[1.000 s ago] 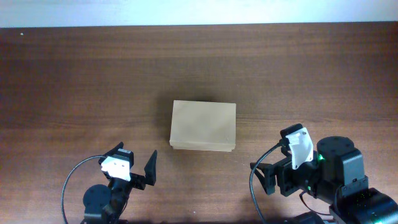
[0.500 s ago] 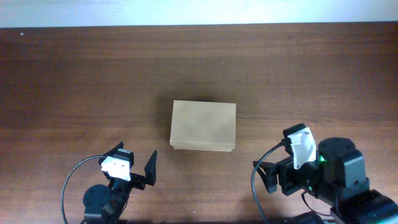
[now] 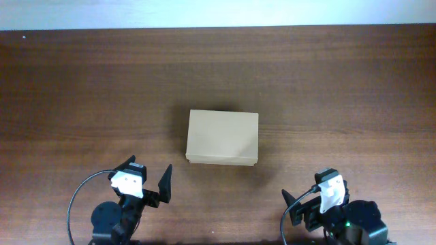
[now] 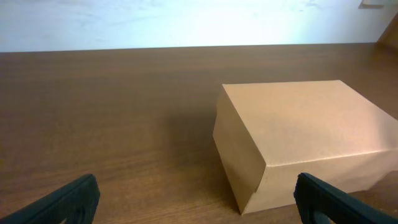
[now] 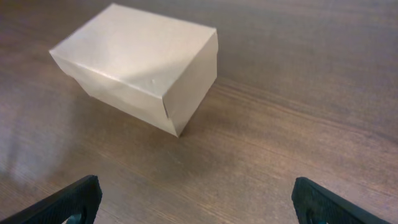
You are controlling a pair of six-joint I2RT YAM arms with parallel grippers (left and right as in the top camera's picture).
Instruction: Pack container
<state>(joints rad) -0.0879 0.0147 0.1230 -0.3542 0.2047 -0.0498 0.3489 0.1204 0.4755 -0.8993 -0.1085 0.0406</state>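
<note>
From overhead, the plain tan rectangular cardboard box (image 3: 223,138) sits near the middle of the dark brown wooden tabletop (image 3: 102,82). Its flap lid is down, and its long sides run left to right. Nothing else lies on the wood around it. My left fingers (image 3: 165,184) are at the near edge, to the left of the box and apart from it. One black finger stands out to the side of the white wrist part. My right fingers (image 3: 294,209) are at the near edge on the other side, lower in the picture and farther from the box. From this height I cannot judge how far apart either pair stands.

In the left wrist view, my left fingers (image 4: 68,202) are spread wide, one black tip at each lower corner, with nothing between them but bare wood and the near corner of the box (image 4: 298,134). The box rests flat ahead and to the right. Its near vertical corner edge faces me and the lid lies shut along the top. I am not touching it.

In the right wrist view, my right fingers (image 5: 323,202) are also spread wide and hold nothing, with one tip at each lower corner. The box (image 5: 137,59) lies ahead and to the left, turned corner-on. Its lid edge overlaps the side wall. A stretch of bare tabletop (image 5: 298,112) separates it from my fingertips.
</note>
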